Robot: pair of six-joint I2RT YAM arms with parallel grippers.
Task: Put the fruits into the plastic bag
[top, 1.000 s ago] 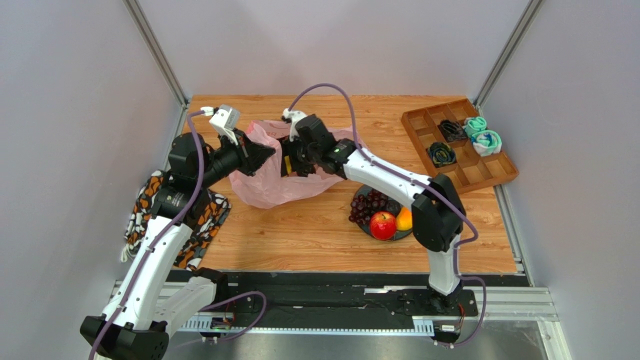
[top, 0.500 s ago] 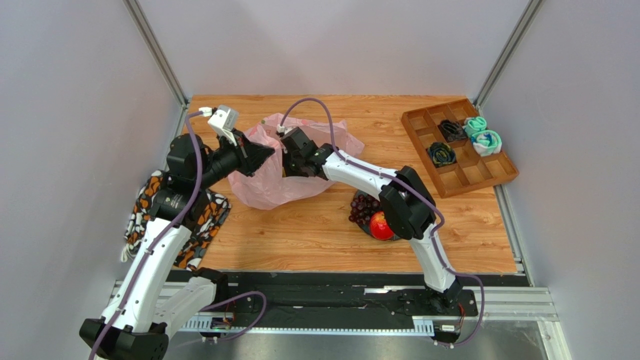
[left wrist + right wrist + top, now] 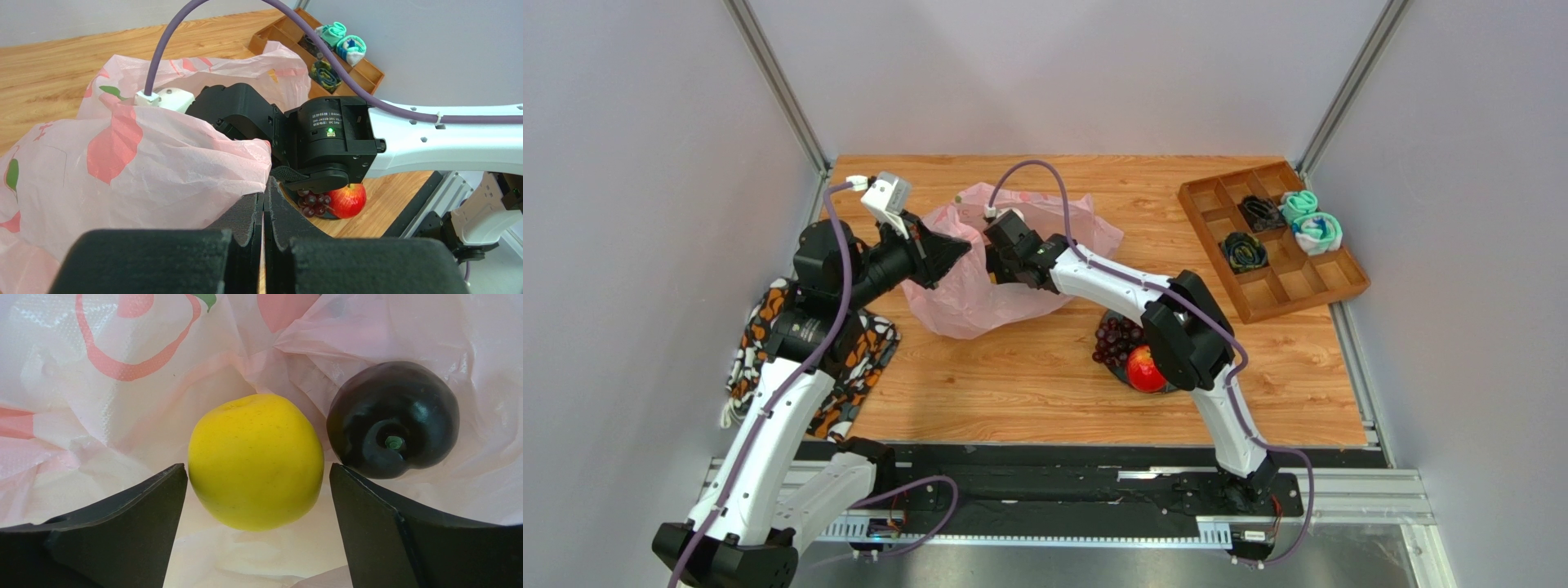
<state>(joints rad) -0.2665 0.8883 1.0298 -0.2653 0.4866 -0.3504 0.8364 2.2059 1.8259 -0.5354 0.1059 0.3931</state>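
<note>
The pink plastic bag (image 3: 959, 294) lies on the table's left half. My left gripper (image 3: 946, 251) is shut on the bag's rim (image 3: 245, 156) and holds it up. My right gripper (image 3: 995, 260) is inside the bag's mouth. In the right wrist view it (image 3: 258, 468) is open, and the yellow citrus (image 3: 256, 460) lies on the bag's floor between its fingers without touching them. The dark plum (image 3: 393, 419) lies beside the citrus on the right. The red apple (image 3: 1145, 368) and grapes (image 3: 1118, 337) sit on a dark plate. The banana is out of view.
My right arm's elbow (image 3: 1185, 343) hangs over the plate's right side. A wooden compartment tray (image 3: 1320, 282) with teal and black coiled bundles stands at the back right. An orange-black patterned cloth (image 3: 762, 337) lies on the table's front left corner.
My right gripper has moved deeper into the bag. Its elbow has swung over the plate and now hides the orange fruit there. The left gripper has kept its hold.
</note>
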